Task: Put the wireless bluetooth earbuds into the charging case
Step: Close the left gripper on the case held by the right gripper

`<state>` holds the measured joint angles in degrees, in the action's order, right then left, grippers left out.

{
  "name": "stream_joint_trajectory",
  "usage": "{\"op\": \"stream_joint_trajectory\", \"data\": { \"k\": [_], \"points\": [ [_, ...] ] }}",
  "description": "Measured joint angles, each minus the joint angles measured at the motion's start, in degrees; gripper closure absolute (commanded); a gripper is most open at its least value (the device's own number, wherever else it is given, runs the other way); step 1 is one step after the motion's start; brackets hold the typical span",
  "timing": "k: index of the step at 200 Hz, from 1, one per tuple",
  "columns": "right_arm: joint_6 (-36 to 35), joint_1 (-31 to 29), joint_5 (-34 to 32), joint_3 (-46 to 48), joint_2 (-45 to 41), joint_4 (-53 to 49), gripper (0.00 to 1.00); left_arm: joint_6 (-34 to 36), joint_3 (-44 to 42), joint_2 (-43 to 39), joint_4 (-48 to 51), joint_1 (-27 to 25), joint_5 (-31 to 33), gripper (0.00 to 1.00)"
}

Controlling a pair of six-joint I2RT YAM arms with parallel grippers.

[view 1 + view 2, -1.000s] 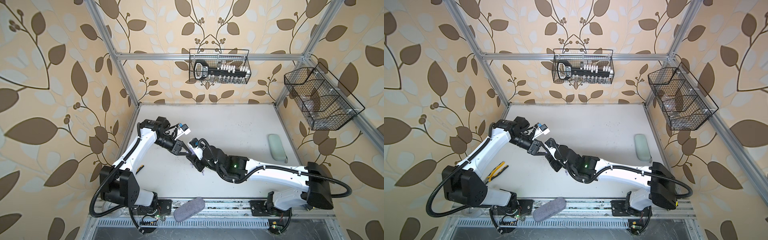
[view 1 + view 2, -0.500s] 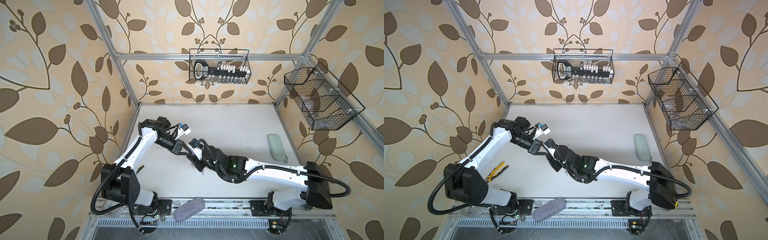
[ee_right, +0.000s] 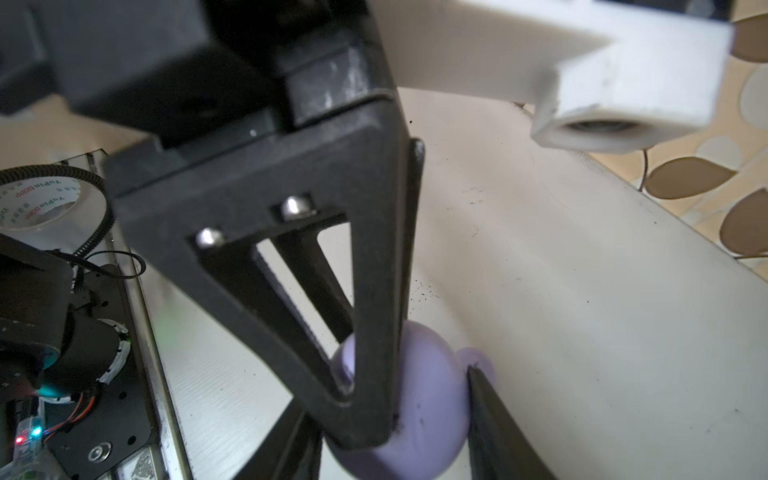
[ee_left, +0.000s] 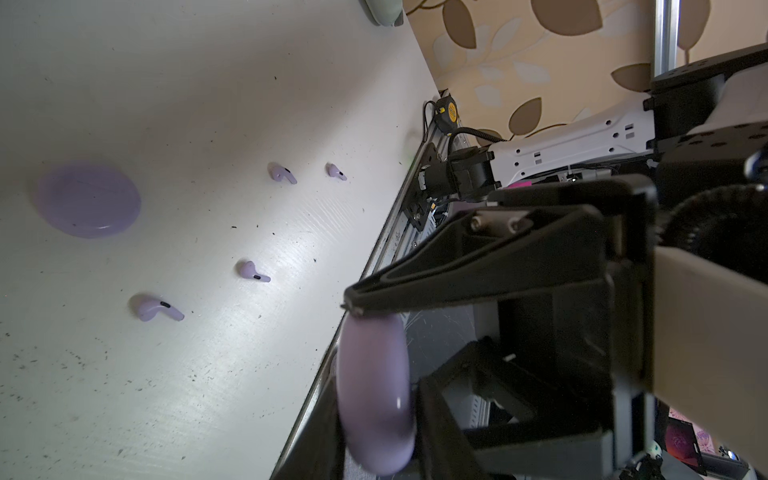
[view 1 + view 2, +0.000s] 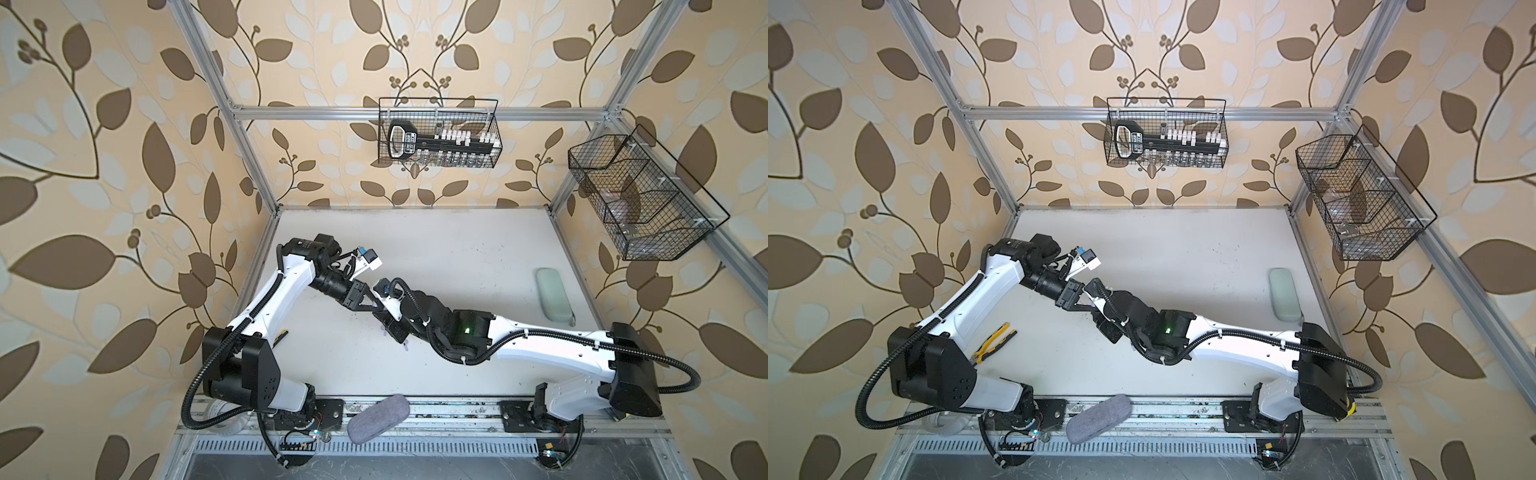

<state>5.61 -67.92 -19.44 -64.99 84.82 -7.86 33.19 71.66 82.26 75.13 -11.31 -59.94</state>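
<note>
A round lavender charging case [image 4: 376, 395] hangs edge-on above the middle of the table, gripped by both grippers. My left gripper [image 4: 376, 374] is shut on its thin sides. My right gripper [image 3: 399, 399] is shut across its width; one of its fingertips [image 4: 353, 307] touches the rim. In both top views the two grippers [image 5: 376, 307] [image 5: 1090, 305] meet mid-table and hide the case. Several tiny lavender earbuds [image 4: 282, 173] [image 4: 252, 271] [image 4: 154, 307] lie loose on the white table. A second round lavender case [image 4: 87, 201] lies flat and closed beyond them.
A pale green glasses case [image 5: 555, 299] lies at the table's right edge. A grey pouch [image 5: 378, 417] rests on the front rail. Yellow-handled pliers [image 5: 994, 343] lie under the left arm. Wire baskets [image 5: 438, 139] [image 5: 640, 199] hang on the walls. A tape roll [image 3: 37, 199] sits off the table.
</note>
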Motion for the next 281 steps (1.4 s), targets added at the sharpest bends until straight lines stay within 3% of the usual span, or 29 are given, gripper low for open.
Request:
{"op": "stream_joint_trajectory", "data": {
  "k": [89,152,203,244,281],
  "points": [
    [-1.7,-0.1,0.2,-1.0,0.7,-2.0,0.75,3.7,0.5,2.9,3.4,0.0,-0.7,0.74],
    [-2.5,-0.1,0.4,-1.5,0.8,-2.7,0.74,3.7,0.7,2.9,4.2,0.0,-0.7,0.84],
    [-2.5,0.0,0.4,-1.5,0.8,-2.8,0.58,2.8,0.7,2.9,3.7,0.0,-0.7,0.86],
    [-2.4,0.4,0.5,-1.5,0.8,-2.6,0.37,2.3,0.7,2.9,3.1,0.0,-1.2,0.87],
    [-1.7,0.9,0.4,-0.9,0.3,-2.4,0.29,2.3,0.7,2.0,2.6,-0.8,-1.4,0.87]
  ]
}}
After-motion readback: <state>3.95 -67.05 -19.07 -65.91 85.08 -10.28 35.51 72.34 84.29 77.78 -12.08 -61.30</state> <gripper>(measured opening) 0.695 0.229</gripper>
